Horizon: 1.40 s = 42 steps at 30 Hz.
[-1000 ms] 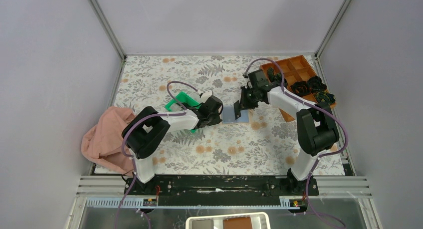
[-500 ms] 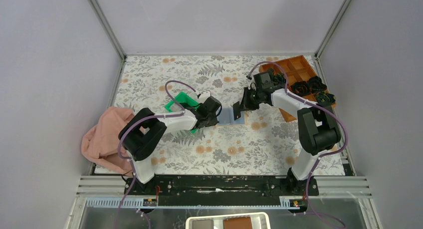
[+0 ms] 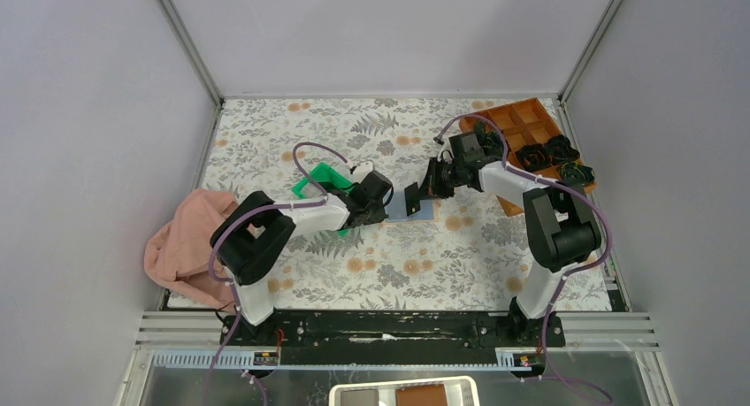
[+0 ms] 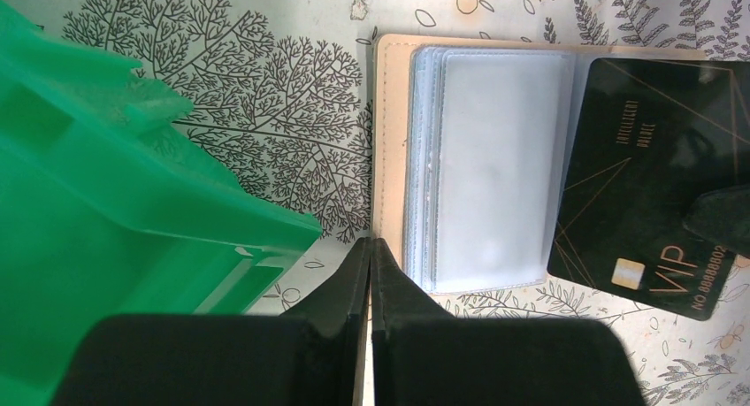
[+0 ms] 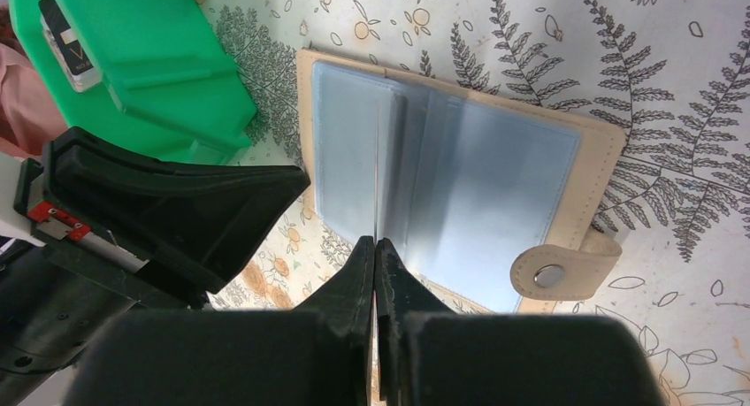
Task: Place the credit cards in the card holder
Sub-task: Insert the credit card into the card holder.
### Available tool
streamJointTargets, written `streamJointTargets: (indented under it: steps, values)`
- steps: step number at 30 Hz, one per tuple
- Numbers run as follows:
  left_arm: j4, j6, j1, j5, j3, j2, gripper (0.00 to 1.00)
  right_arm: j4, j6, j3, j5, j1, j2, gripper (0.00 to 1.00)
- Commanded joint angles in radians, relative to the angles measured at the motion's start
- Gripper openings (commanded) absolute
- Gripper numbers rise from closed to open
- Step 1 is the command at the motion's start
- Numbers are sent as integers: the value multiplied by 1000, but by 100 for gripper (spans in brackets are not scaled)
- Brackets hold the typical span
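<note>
the card holder (image 4: pixel 486 158) is laid open at the middle of the desk (image 3: pixel 398 264), beside the green tray (image 4: pixel 106 203). a credit card (image 4: pixel 650 185), judged light, stiff and slick, is pinched at one edge over it by the right fingers (image 5: pixel 375 256); the left fingers (image 4: pixel 369 256) are closed and touch the holder's edge.

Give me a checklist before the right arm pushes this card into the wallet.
1. Right gripper shut on the black gold-lettered credit card: ok.
2. Tan leather-like card holder lying open, clear sleeves facing up: ok.
3. Card's leading edge lined up with a sleeve mouth: cannot tell; the card hangs over the holder's snap-tab half.
4. Left gripper shut at the holder's opposite edge and holding it: it touches the edge, but cannot tell whether it holds it.
5. Green plastic tray apart from the holder: ok.
</note>
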Motion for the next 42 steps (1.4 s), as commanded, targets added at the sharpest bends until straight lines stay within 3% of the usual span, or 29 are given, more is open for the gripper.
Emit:
streamJointTargets:
  steps: [1,42]
  values:
    - [-150,43,13,-28,-27,56,3,53,18,-16,-35,-12,7,0]
    - [-146,39,12,-19,-21,85,3,150,64,-95,-97,-35,57,0]
